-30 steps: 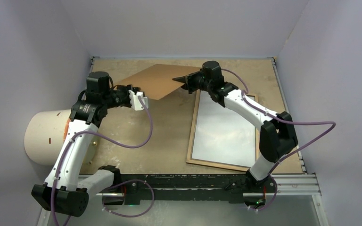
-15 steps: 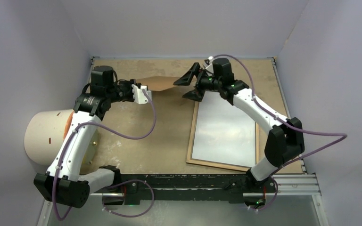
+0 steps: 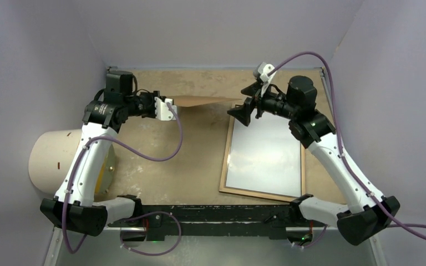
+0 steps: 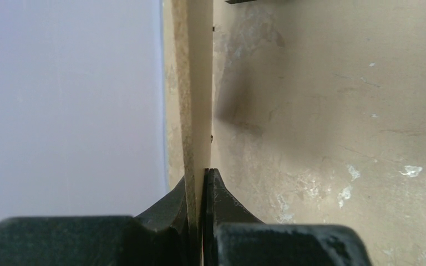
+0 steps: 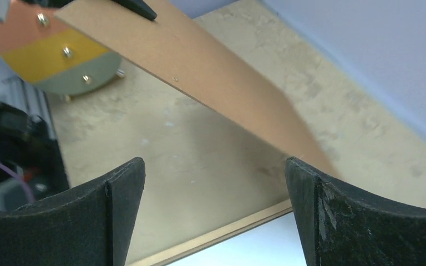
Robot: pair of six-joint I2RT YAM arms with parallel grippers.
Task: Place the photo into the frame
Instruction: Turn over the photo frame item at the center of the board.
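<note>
The frame lies flat on the table's right half, light wood side up; its rail also crosses the bottom of the right wrist view. A pale glossy sheet fills it, and I cannot tell whether that is the photo. My left gripper is shut on the left end of the plain brown backing board, which hangs nearly edge-on above the far table. In the left wrist view the board is pinched between that gripper's fingers. My right gripper stands open just right of the board's free end, over the frame's far left corner, with nothing between its jaws.
A large white cylinder lies at the table's left edge, its orange and yellow end face showing in the right wrist view. Lavender walls close in the back and both sides. A metal rail runs along the near edge.
My right gripper opened, let go of the board and drew back to the right. The board, held by the left gripper alone, turned from a tilted face to nearly edge-on.
</note>
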